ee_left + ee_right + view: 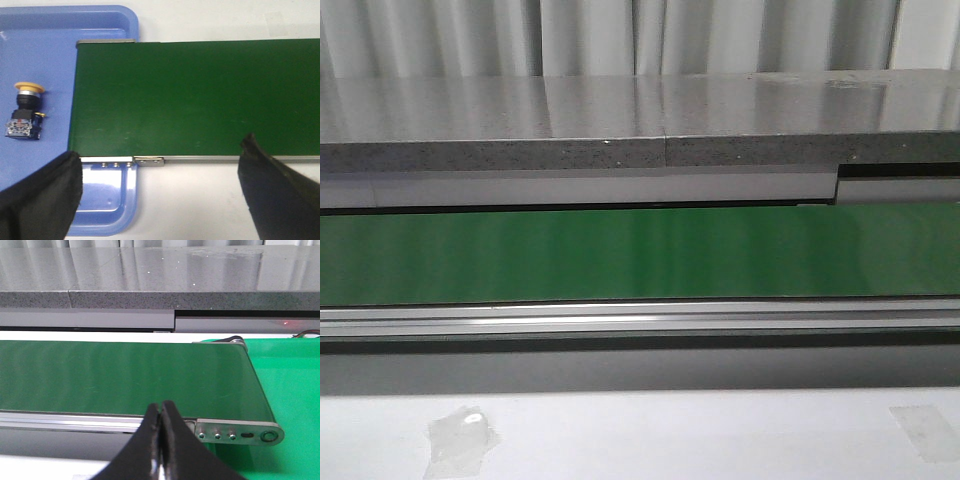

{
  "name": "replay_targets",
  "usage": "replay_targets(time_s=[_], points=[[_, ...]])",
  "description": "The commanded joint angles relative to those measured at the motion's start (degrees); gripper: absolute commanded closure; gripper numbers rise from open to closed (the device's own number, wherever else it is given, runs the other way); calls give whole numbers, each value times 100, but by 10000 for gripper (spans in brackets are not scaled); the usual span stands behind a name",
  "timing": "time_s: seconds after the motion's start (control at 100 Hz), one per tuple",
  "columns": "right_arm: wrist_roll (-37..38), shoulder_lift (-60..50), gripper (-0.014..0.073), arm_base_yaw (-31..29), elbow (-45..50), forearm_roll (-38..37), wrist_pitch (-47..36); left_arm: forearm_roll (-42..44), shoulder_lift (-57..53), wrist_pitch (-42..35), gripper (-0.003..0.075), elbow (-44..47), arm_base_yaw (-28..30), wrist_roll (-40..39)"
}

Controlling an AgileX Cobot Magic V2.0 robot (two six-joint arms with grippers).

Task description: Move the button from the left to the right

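Note:
The button (25, 111), a yellow mushroom cap on a black switch body, lies on its side in the blue tray (107, 22), beside the end of the green conveyor belt (200, 95). My left gripper (160, 167) hangs above the belt's near edge, open wide and empty, well to the side of the button. My right gripper (161, 412) is shut with nothing between its fingers, in front of the other end of the belt (125, 375). Neither gripper nor the button shows in the front view.
The belt (640, 255) runs across the front view with a metal side rail (640, 320) before it and a grey stone counter (620, 130) behind. A bright green surface (292, 390) lies past the belt's right end. White table (200, 200) lies in front.

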Motion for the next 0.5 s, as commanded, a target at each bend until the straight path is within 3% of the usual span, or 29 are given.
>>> replay_targets(time_s=[0.0,0.24,0.49], points=[[-19,-71,665,9,-99,0,-444,412,-4,-316,92,-216,106,-376],[-19,-71,665,9,-99,0,-444,374,685,-394,92,-560,1302,-378],[-19,-71,665,9,-99,0,-444,374,2057,-475,92,-1160,1965,-378]])
